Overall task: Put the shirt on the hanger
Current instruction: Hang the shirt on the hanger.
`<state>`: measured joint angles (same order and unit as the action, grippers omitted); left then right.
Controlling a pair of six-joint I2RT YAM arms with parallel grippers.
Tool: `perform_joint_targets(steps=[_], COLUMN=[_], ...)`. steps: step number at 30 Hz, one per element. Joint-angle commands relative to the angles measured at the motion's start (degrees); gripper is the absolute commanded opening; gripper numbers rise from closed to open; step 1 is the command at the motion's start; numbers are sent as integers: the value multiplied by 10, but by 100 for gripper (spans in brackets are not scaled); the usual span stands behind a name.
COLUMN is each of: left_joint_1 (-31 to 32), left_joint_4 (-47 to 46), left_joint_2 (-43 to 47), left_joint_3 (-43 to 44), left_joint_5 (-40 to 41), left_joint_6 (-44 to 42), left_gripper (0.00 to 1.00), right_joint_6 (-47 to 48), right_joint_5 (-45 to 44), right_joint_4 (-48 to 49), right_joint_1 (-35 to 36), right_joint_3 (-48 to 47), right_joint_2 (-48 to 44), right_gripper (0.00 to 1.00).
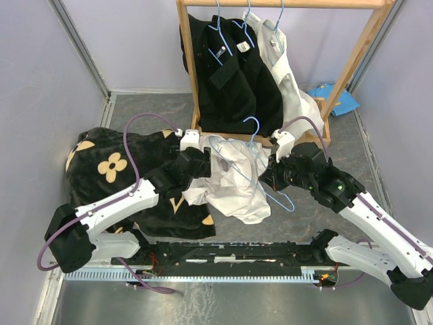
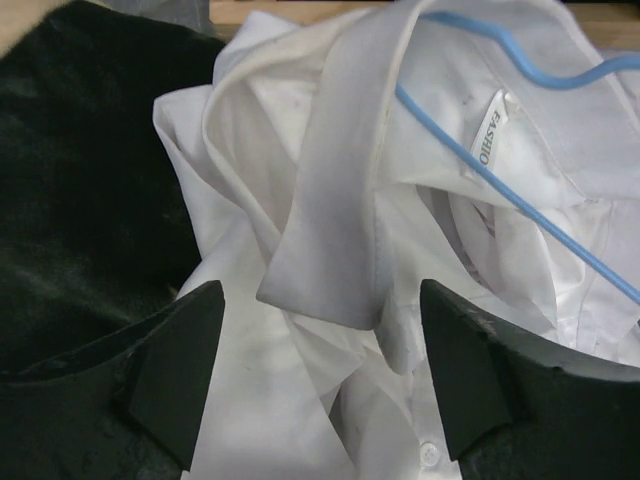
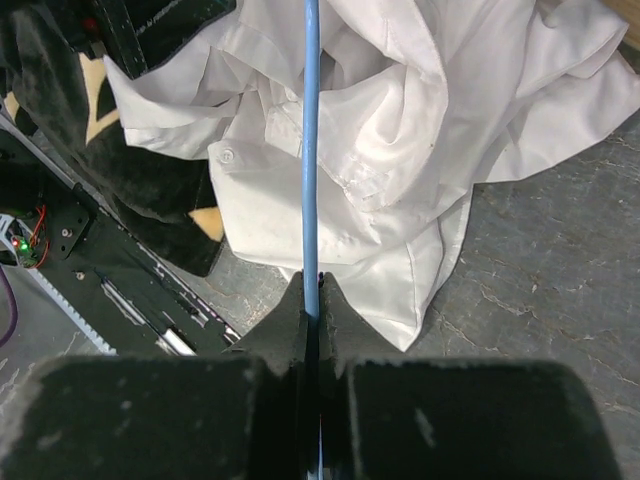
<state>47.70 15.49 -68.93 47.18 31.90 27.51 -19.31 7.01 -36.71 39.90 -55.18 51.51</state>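
**wire_and_cotton:** So where are we with this one? We've got the shirt [image 1: 233,179] in a crumpled heap on the table [image 1: 352,156], between the two arms. It's just on the near side of the wooden rack [image 1: 358,54], with its left edge lying on the black flowered cloth [image 1: 108,169].

**benchrat:** Yep. Our right gripper [image 3: 312,300] is clamped tight on the hanger [image 3: 311,150], with the thin blue wire pinched between the fingers and running out over the white fabric. Our left gripper [image 2: 320,335] has its jaws spread wide and holds nothing, hovering right over the collar [image 2: 330,200].

**wire_and_cotton:** How do we reckon it'll handle?

**benchrat:** Thin fabric, light and totally floppy, we'd guess. It'll drape and bunch wherever we lift it, and it'll probably slide on that smooth wire. The hanger looks skinny and springy, so it could twist in the pinch if the cloth drags on it.

**wire_and_cotton:** So where do we grab?

**benchrat:** The collar, we think. It looks like the stiffest bit, double layered, and one flap sits right between our left fingers. The wire crosses the open neck just by the label [image 2: 490,135]. So pinching the collar band near there and pulling it over the hanger's shoulder seems the way to go. Grabbing loose body fabric would likely just pick up a wad.
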Motion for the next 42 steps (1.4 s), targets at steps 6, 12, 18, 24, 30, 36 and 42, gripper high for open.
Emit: perform_joint_targets(steps=[6,12,18,24,30,36,42], left_joint_1=[0,-1,-1,-1,-3,-4,-3], left_joint_4=[30,23,0,4,11,30,82], left_joint_2=[8,-34,-65,-78,-80,-67,-37], left_joint_3=[67,82,66,75,93,97,109], left_joint_5=[62,36,28,63,80,68,-1], left_joint_6=[-35,-46,-41,-56,-86,-105,-134], left_gripper=[87,70,51,33,24,5,3], right_joint_6=[-8,-9,-9,20,34,32,28], right_joint_5=[23,25,24,19,41,44,87], right_joint_4=[58,59,57,36,34,45,100], right_joint_1=[-1,-1,0,0,0,-1,-1], right_joint_3=[5,5,4,6,26,39,64], right_joint_2=[13,16,13,2,-18,-36,-72], right_gripper=[0,0,0,0,0,0,5])
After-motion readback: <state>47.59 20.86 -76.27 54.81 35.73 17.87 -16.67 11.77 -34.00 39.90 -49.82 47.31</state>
